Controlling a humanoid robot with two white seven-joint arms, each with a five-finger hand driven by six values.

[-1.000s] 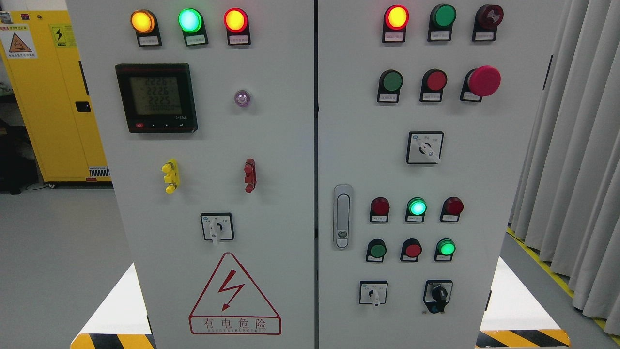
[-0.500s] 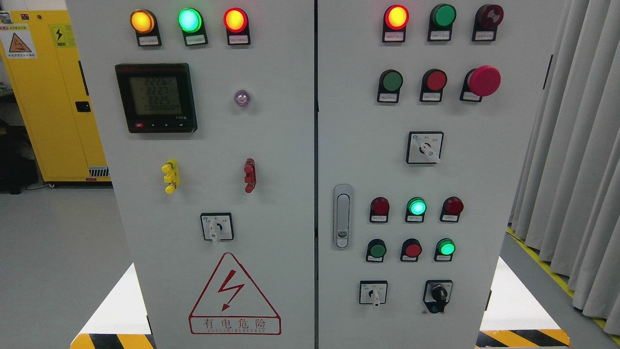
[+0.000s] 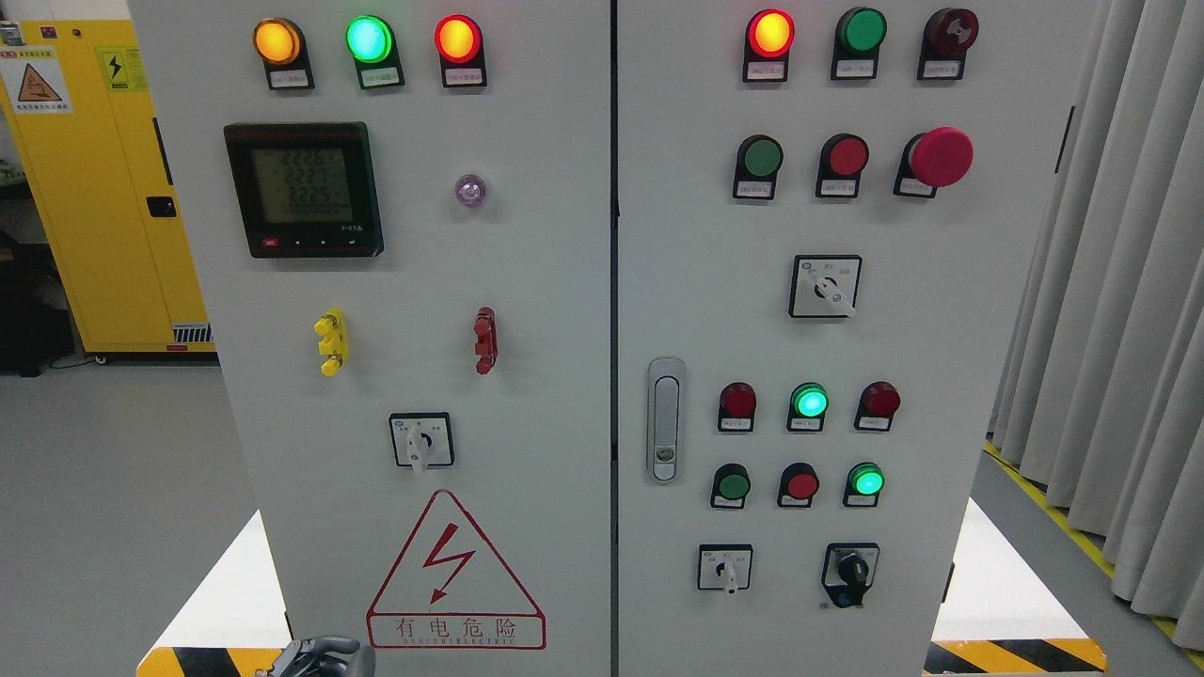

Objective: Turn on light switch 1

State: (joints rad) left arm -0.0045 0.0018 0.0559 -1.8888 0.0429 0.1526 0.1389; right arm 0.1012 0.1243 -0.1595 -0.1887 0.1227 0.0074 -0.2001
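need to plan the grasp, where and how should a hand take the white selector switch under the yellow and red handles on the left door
Pinch the white selector switch by its narrow white lever, which points straight down from the hub. Come straight at the door face, fingers on the lever's left and right flanks; they look easiest to pinch and twist. The left hand shows at the bottom edge.

A grey control cabinet [image 3: 564,282] stands on the grey floor [image 3: 113,489].

Left hand [image 3: 320,655]: grey metallic, rounded finger segments, dark joints.
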